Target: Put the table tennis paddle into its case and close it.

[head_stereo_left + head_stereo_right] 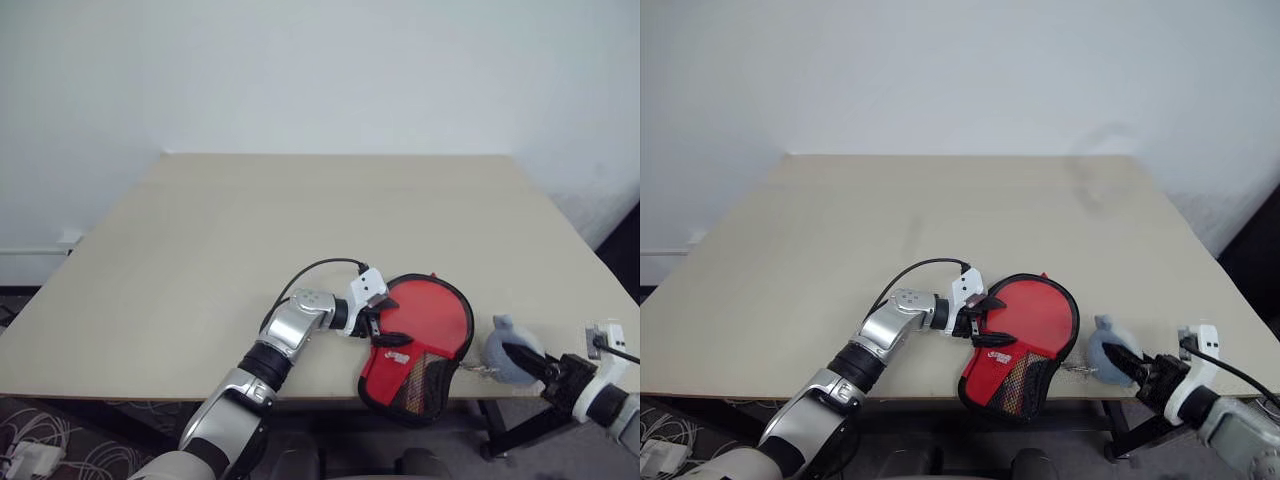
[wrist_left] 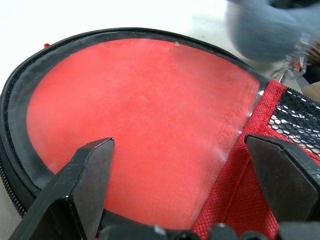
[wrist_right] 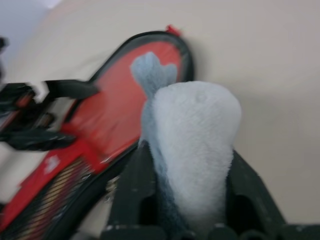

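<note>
The case (image 1: 418, 345) lies on the table (image 1: 300, 220) at its near edge, with the paddle (image 2: 145, 120) inside it. The left gripper (image 1: 372, 327) is at its left side, jaws wide over the paddle. The soft lump (image 3: 192, 145) sits between the right gripper's (image 1: 530, 362) jaws, just right of the case.

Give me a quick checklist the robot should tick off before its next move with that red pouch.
1. Red rubber-faced table tennis paddle inside the red, black-trimmed fabric case: ok.
2. Case zipped shut: not ok.
3. Left gripper at the case, fingers spread: ok.
4. Right gripper clamped on the pale grey-blue plush lump: ok.
5. Case fully on the beige table: not ok, it overhangs the near edge.
6. Lump linked to zipper: ok.
</note>
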### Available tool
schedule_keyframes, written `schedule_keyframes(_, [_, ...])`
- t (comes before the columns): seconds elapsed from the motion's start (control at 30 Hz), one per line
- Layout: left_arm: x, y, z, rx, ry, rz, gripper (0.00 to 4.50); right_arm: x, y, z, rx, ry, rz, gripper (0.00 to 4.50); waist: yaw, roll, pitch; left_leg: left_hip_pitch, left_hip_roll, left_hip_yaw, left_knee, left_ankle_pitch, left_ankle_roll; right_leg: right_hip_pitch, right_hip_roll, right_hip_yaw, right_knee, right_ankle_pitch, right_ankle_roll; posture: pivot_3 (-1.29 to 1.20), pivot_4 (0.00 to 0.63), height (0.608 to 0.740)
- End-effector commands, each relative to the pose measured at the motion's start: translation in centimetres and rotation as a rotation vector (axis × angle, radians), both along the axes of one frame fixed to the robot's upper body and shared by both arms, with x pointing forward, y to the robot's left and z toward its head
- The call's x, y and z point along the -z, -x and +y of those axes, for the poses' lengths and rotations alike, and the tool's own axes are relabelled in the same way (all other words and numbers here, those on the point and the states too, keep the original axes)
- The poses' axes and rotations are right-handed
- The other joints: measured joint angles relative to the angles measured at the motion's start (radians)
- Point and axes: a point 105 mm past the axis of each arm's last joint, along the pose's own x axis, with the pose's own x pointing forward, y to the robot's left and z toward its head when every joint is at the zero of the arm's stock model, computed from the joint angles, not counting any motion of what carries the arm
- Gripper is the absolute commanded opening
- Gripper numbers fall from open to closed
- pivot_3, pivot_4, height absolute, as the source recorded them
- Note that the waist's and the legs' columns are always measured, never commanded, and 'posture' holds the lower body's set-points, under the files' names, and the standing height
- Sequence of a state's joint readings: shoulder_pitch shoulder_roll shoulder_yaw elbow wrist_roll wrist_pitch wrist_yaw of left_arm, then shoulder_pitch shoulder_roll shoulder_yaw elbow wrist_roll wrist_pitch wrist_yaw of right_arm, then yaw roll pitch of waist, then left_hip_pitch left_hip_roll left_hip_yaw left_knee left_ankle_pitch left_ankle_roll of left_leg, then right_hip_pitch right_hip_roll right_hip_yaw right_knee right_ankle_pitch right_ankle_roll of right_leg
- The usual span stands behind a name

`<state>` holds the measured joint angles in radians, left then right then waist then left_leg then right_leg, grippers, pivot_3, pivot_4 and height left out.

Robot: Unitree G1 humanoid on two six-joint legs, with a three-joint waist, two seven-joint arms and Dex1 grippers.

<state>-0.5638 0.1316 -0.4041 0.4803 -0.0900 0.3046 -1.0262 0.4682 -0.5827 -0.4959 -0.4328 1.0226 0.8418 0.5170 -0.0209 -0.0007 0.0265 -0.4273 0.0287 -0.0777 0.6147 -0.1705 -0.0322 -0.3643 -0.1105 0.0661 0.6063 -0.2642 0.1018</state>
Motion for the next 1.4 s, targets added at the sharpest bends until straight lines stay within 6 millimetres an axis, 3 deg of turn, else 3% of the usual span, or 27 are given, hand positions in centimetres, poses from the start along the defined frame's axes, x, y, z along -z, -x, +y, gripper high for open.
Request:
schedule_keyframes(0.03, [4.6,1.5,2.3,-0.043,-0.154,0.155,4.5,-1.2,0.8,2.0,-0.03,-0.04,-0.054,0.43,0.0,0.0,0.0,0.0,0.0,0.0,0.0,0.0,0.0,0.0,0.0,0.0,0.0,0.0,0.0,0.0,0.0,0.74])
schedule_keyframes(0.27, [4.6,1.5,2.5,-0.04,-0.165,0.158,4.5,0.4,2.7,5.6,-0.06,-0.117,-0.003,0.38,-0.005,0.001,0.0,-0.001,0.002,0.0,0.0,0.0,0.0,-0.001,-0.001,0.0,-0.001,0.0,0.0,0.0,0.0,0.74])
schedule_keyframes(0.77, [4.6,1.4,2.7,-0.038,-0.171,0.169,4.5,2.0,8.2,7.2,-0.12,-0.018,0.103,0.35,-0.001,0.001,0.001,-0.001,0.003,0.0,-0.003,-0.004,0.0,-0.001,-0.012,-0.016,-0.001,0.0,0.0,0.0,0.0,0.74])
schedule_keyframes(0.9, [4.5,1.4,2.7,-0.034,-0.173,0.17,4.5,4.2,9.5,6.2,-0.19,0.051,0.146,0.35,-0.003,0.002,0.001,-0.002,0.004,0.0,-0.002,-0.004,0.0,-0.001,-0.013,-0.019,-0.004,0.0,0.0,0.0,0.0,0.74])
schedule_keyframes(1.0, [4.6,1.4,2.7,-0.033,-0.175,0.172,4.5,4.9,10.0,5.2,-0.226,0.075,0.14,0.35,-0.006,0.007,0.001,-0.002,0.008,-0.005,-0.005,-0.005,0.002,0.008,-0.012,-0.027,-0.021,0.0,0.0,0.0,0.0,0.74])
schedule_keyframes(1.4, [4.5,1.4,2.3,-0.039,-0.164,0.182,4.5,1.6,7.9,2.1,-0.166,0.079,-0.044,0.33,0.0,0.007,0.001,-0.002,0.006,-0.003,-0.004,-0.007,0.003,0.009,-0.013,-0.028,-0.021,0.0,0.0,0.0,0.0,0.74])
